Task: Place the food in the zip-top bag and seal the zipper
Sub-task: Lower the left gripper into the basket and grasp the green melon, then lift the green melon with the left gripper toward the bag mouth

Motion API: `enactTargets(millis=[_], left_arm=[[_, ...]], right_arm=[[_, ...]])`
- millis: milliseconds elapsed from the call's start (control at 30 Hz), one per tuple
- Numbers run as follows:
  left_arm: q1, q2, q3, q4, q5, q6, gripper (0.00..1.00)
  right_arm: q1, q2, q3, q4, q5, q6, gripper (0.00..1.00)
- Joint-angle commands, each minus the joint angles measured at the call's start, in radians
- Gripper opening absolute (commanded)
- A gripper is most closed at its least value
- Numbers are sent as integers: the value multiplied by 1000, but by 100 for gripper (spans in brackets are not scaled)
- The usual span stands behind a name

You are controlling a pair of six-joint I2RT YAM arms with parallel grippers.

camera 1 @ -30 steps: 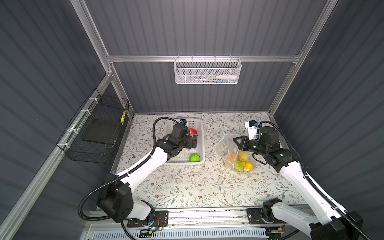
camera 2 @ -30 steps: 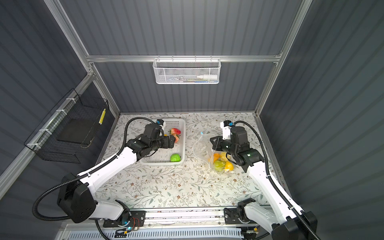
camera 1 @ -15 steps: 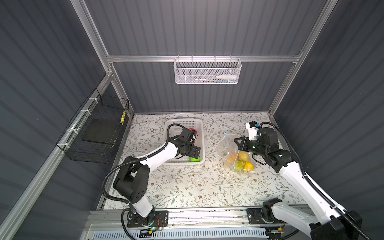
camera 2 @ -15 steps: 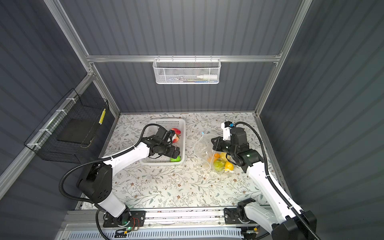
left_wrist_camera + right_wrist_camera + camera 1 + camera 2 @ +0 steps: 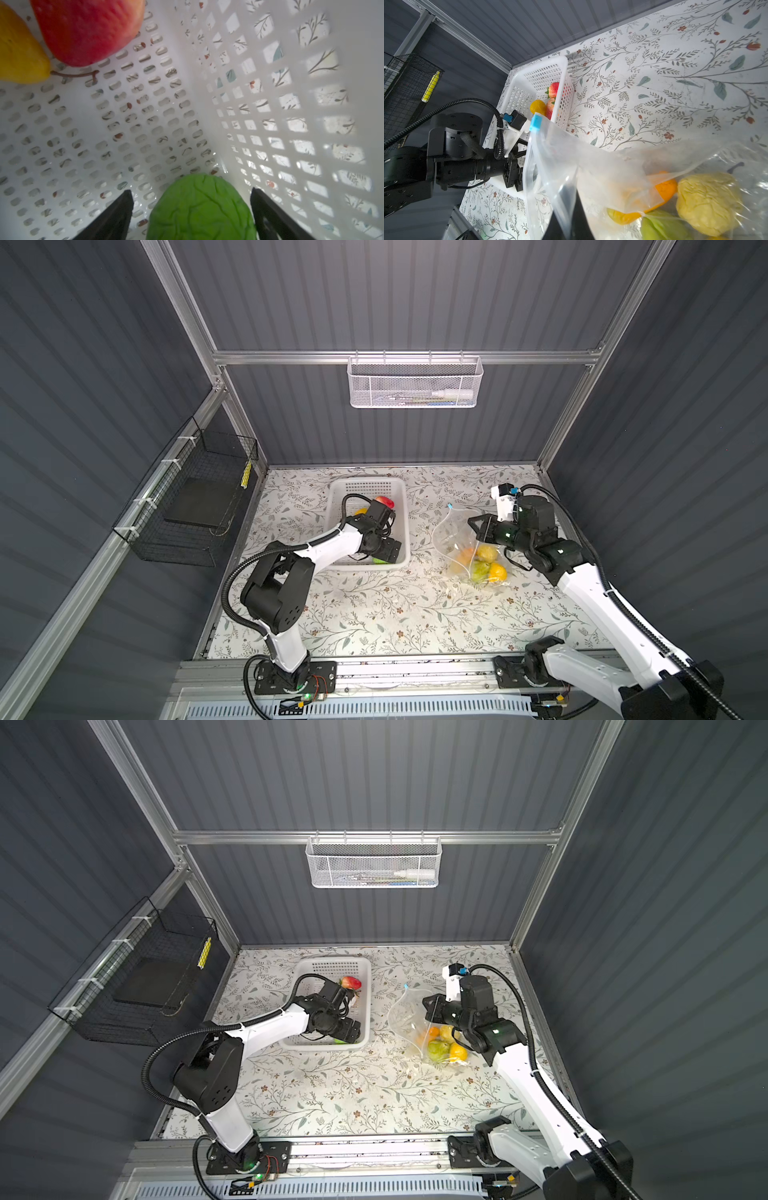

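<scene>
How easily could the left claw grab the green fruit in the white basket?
Probably easily: the left claw is open with the green fruit between its fingers; the basket wall crowds one side.

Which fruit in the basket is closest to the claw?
The green fruit, right inside the open left gripper. The strawberry and yellow fruit lie farther away.

1. A lab robot cell: grey ribbed panels [image 5: 395,302] in an aluminium frame [image 5: 403,357] wall in a floral tabletop [image 5: 395,614]
2. At 6 o'clock the left arm [image 5: 332,543] and right arm [image 5: 602,605] stand on a metal rail [image 5: 415,668]
3. A white mesh basket [image 5: 415,383] hangs at 12 o'clock, a black wire basket [image 5: 187,506] at 9 o'clock
</scene>
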Motion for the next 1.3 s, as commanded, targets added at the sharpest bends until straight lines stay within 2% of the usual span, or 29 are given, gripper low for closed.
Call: enactTargets(millis=[0, 400, 733, 1000, 1133, 1267], left_arm=[[9, 14, 10, -21, -24, -2, 89], [8, 15, -2, -108, -2, 6, 93], [8, 61, 19, -128, -7, 6, 91], [8, 24, 3, -98, -20, -9, 76], [8, -33, -4, -67, -61, -30, 62], [8, -95, -7, -40, -83, -50, 59]], right_arm=[[0, 4, -9, 2, 8, 5, 0], [-1, 13, 3, 5, -3, 4, 0], [0, 8, 15, -2, 9, -2, 0], [0, 14, 17, 4, 10, 5, 0], [0, 14, 17, 2, 9, 3, 0], [0, 11, 17, 2, 11, 3, 0]])
